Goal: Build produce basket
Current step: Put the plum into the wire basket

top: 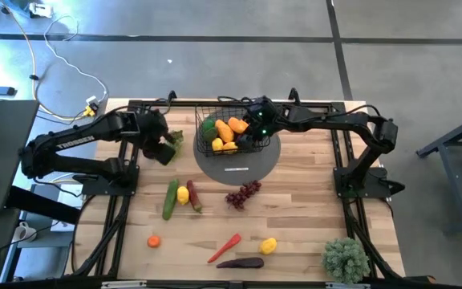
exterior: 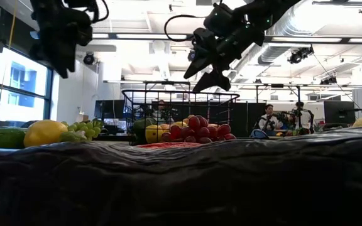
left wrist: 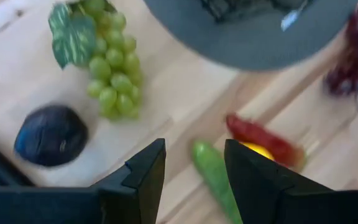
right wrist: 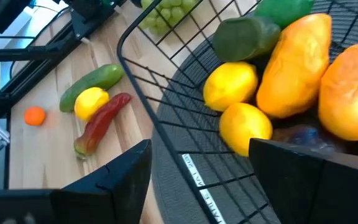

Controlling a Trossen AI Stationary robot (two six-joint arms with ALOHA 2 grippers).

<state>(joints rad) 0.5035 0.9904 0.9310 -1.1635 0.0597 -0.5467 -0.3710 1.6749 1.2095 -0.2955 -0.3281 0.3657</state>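
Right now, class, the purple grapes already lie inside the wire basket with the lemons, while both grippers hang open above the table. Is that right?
Not quite. The purple grapes lie on the table, outside the basket, as the high view shows. The lemons are inside it, and the left gripper and right gripper hang open.

Two dark, nearly black jointed arms are seen. White lettering is printed along the left arm (top: 66,144). A small green light is lit on the wrist of the right arm (top: 327,122), and a black cable is looped beside it. Each arm's fingers (left wrist: 143,174) are shaped as flat, angular black wedges.
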